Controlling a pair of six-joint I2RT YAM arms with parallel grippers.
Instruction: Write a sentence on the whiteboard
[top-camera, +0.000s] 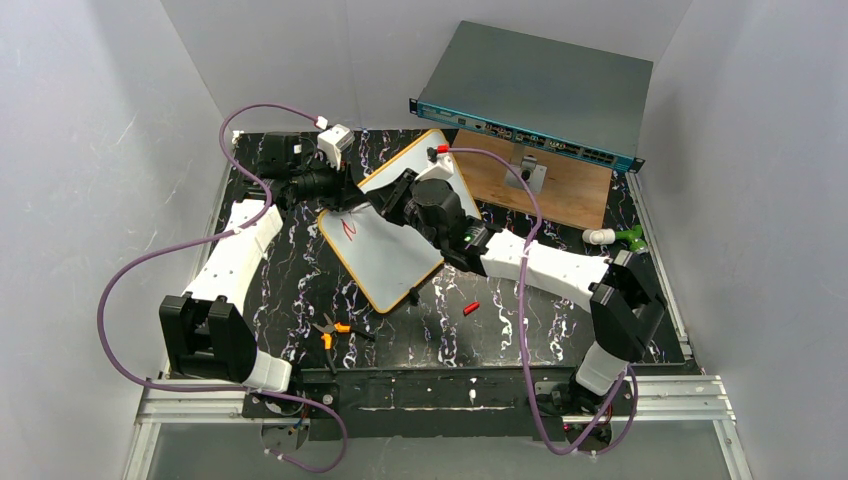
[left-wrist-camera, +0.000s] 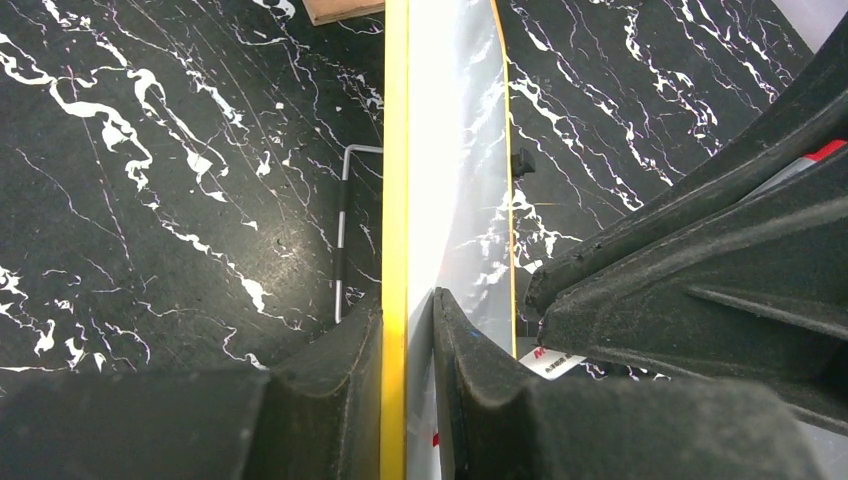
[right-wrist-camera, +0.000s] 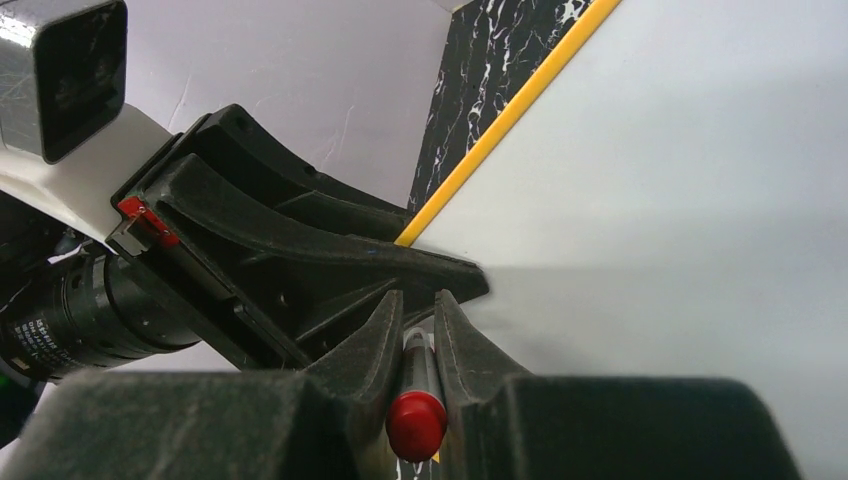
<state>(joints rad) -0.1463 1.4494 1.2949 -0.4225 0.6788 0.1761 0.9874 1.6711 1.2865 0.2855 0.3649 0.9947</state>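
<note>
The whiteboard (top-camera: 395, 260), white with a thin orange rim, lies slanted mid-table, raised at its left end. My left gripper (top-camera: 348, 195) is shut on the board's rim (left-wrist-camera: 395, 200), one finger on each face. My right gripper (top-camera: 387, 207) is shut on a red-ended marker (right-wrist-camera: 417, 420) and points nearly level along the board's surface (right-wrist-camera: 680, 200), right beside the left gripper. A short red scrawl of the sentence (top-camera: 348, 228) shows near the board's left end. The marker's tip is hidden behind the fingers.
A brown wooden board (top-camera: 545, 190) and a grey rack unit (top-camera: 535, 95) stand at the back right. Orange-handled pliers (top-camera: 330, 330) and a red cap (top-camera: 471, 307) lie near the front. A green and white object (top-camera: 620, 237) sits at the right. A metal hex key (left-wrist-camera: 343, 230) lies under the whiteboard.
</note>
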